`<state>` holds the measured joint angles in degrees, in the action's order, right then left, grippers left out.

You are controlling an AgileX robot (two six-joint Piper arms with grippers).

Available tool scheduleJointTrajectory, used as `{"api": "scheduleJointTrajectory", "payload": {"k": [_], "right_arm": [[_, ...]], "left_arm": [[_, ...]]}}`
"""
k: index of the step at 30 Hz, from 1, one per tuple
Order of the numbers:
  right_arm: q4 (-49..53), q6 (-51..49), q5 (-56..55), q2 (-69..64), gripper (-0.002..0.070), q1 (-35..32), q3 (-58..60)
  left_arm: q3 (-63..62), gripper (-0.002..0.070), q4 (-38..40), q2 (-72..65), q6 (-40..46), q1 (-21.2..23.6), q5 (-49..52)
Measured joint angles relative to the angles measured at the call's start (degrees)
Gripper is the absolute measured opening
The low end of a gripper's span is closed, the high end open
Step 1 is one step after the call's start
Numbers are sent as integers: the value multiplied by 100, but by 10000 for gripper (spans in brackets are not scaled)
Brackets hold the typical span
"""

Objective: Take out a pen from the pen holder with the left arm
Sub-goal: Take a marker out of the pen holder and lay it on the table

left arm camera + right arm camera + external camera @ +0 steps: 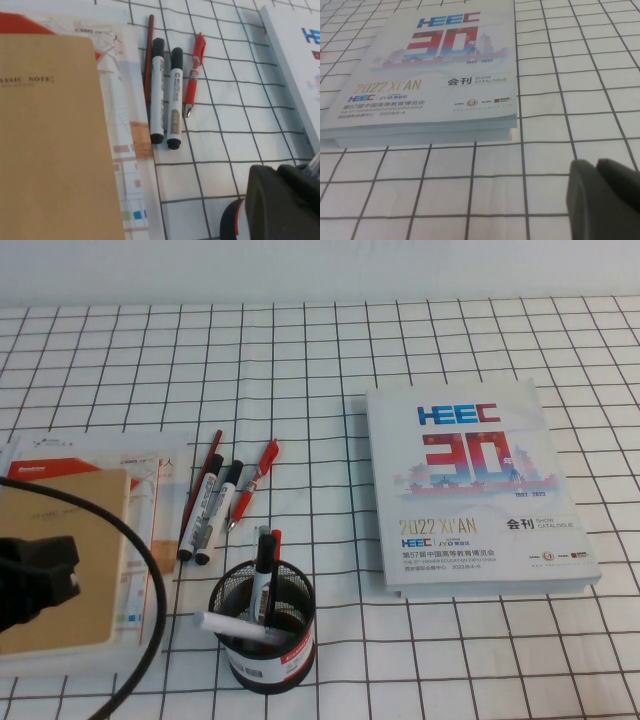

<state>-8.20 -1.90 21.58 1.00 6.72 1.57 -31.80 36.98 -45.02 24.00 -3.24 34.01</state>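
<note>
With the left gripper (55,573) closed and empty above the notebook (70,510) and the right gripper (605,197) closed beside the catalogue (435,75), pinch the likely light, rigid, smooth marker (264,565) standing in the pen holder (270,665) just below its cap

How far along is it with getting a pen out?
Nothing looks done yet: pens sit in the pen holder. The left gripper, jaws shut and empty, hovers over the notebook beside it; the right gripper sits by the catalogue. Reaching, gripping and lifting remain.
</note>
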Motion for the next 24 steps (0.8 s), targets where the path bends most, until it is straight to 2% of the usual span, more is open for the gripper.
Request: {"api": "scheduleJointTrajectory", "payload": {"k": [8,15,20,24], "right_arm": [[0,0,0,0,-15,0,0],[0,0,0,0,-15,0,0],[0,0,0,0,-15,0,0],[0,0,0,0,-15,0,0]], "left_arm": [[-2,-3,893,-137,1170,0,-18],[51,-3,1181,-126,1654,-144,43],[460,-3,1083,178,1550,-1104,-1034],[851,-3,714,371,986,-2048,-1882]]}}
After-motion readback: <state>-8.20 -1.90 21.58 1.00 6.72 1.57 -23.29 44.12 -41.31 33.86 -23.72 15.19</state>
